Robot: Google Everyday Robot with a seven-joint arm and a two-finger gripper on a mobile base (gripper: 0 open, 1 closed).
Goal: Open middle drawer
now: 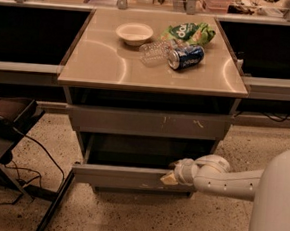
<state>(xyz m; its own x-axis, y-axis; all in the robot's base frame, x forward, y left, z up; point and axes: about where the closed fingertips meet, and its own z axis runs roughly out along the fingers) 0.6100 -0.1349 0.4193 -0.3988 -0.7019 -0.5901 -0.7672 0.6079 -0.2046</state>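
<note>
The middle drawer [125, 177] is a wide, plain grey front low on the cabinet. It stands pulled out toward me, with a dark gap behind it, and its inside is in shadow. My gripper [173, 176] is at the right part of the drawer front's top edge and touches it. The white arm [225, 180] reaches in from the right. Above the drawer is a larger grey front with pale scratch marks [149, 123], which is closed.
On the cabinet's tan top [99, 63] are a white bowl [134, 33], a clear plastic bottle [154, 52], a blue can [186, 57] on its side and a green chip bag [190, 32]. A black cart and cables [6, 126] stand left on the speckled floor.
</note>
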